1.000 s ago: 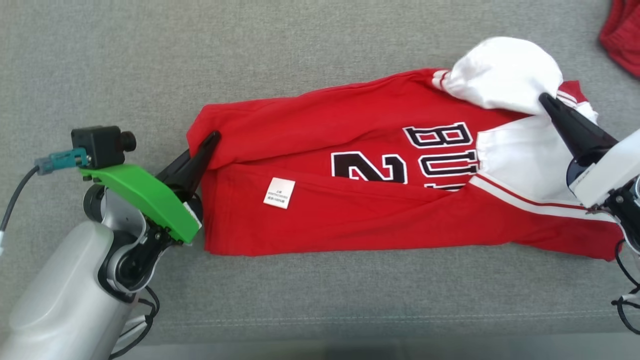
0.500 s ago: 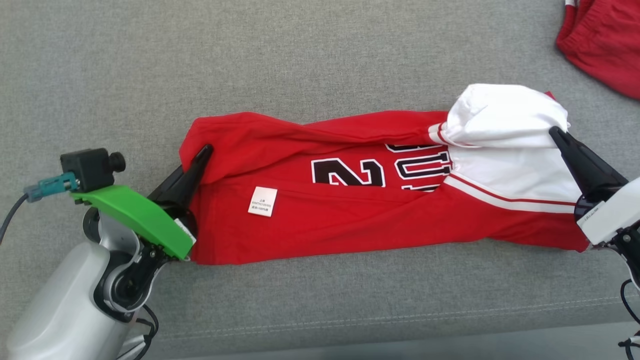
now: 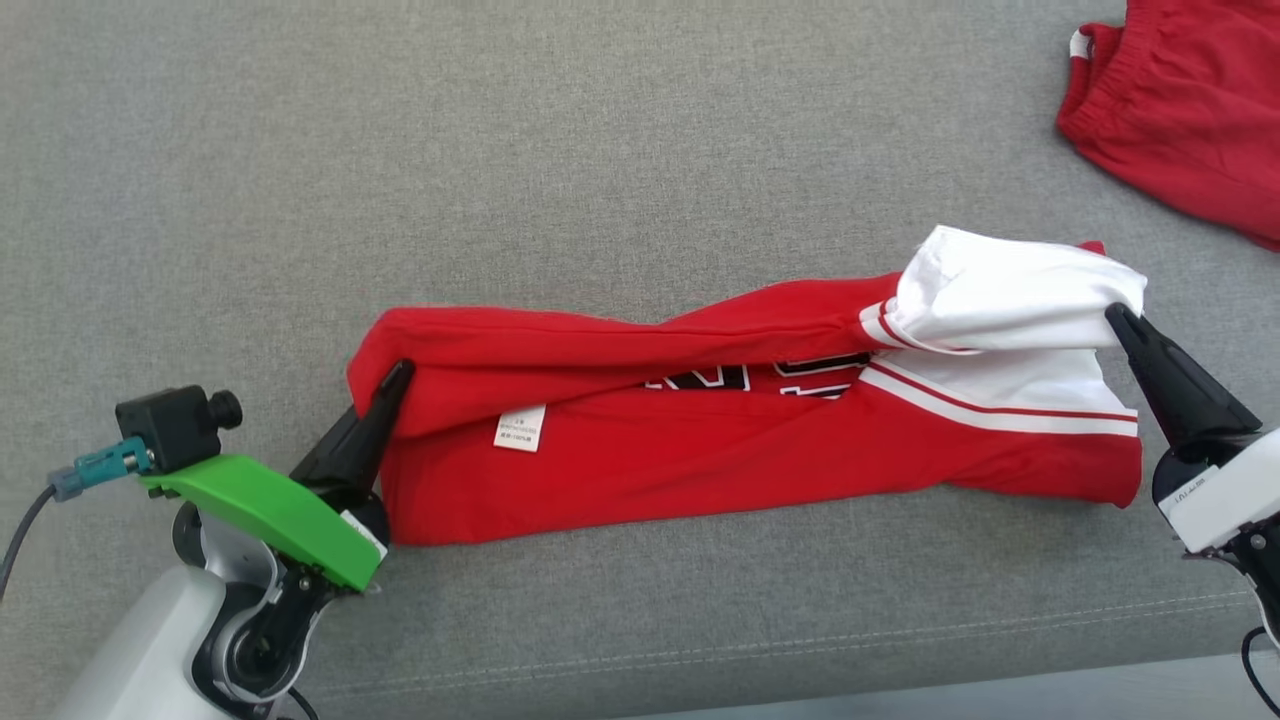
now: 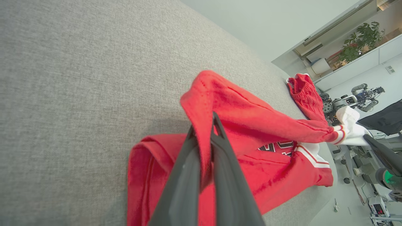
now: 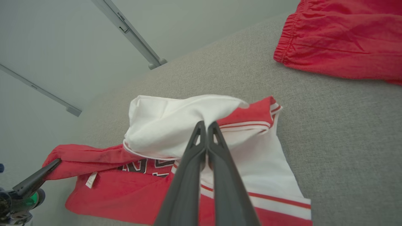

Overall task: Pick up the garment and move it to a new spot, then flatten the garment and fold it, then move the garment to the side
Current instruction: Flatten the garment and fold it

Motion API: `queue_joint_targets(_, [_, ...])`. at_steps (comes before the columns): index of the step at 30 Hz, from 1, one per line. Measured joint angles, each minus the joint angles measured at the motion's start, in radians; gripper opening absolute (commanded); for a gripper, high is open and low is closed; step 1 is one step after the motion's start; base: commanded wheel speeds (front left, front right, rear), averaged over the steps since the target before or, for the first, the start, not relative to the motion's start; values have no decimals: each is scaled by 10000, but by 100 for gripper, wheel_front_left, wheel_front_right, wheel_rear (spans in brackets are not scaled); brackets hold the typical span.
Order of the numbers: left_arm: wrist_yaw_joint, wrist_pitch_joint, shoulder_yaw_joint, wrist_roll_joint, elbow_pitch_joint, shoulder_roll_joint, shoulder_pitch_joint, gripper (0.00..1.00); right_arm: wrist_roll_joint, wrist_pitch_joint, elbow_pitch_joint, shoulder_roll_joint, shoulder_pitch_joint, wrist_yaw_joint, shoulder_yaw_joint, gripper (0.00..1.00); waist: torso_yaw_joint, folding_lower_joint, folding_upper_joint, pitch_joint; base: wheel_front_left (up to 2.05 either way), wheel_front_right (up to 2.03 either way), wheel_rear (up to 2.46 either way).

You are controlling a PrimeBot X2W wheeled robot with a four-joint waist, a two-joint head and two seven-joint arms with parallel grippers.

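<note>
The garment (image 3: 700,455) is a red jersey with white sleeves and black lettering, lying lengthwise on the grey surface (image 3: 600,150). Its far long edge is lifted and folded toward me over the lettering. My left gripper (image 3: 400,370) is shut on the red hem corner (image 4: 201,103) at the left end. At the right end my right gripper (image 3: 1115,312) is shut on the white sleeve (image 5: 176,122). In the left wrist view the pinched red cloth runs between my two fingers (image 4: 220,163). A white care label (image 3: 518,428) hangs below the fold.
A second red piece of clothing (image 3: 1180,110) lies at the far right corner of the surface, also seen in the right wrist view (image 5: 342,37). The surface's front seam (image 3: 800,640) runs close below the jersey. Bare grey cloth spreads behind and to the left.
Both grippers have drawn the jersey's far edge toward me, so the fold now covers nearly all the lettering. The head camera has shifted, bringing more of the other red clothing into view.
</note>
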Motion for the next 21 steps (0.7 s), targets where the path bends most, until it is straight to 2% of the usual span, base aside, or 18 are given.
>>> queue_joint_targets(11, [56, -17, -6, -259, -537, 113, 413, 0, 347, 2, -746, 136, 1001, -150, 40, 0, -187, 0, 0, 140, 0, 0, 0])
queue_joint_targets(21, [105, 407, -337, -228, -627, 422, 417, 0, 349, -90, -621, 165, 1373, -182, -169, 0, -242, 0, 0, 728, 0, 0, 0])
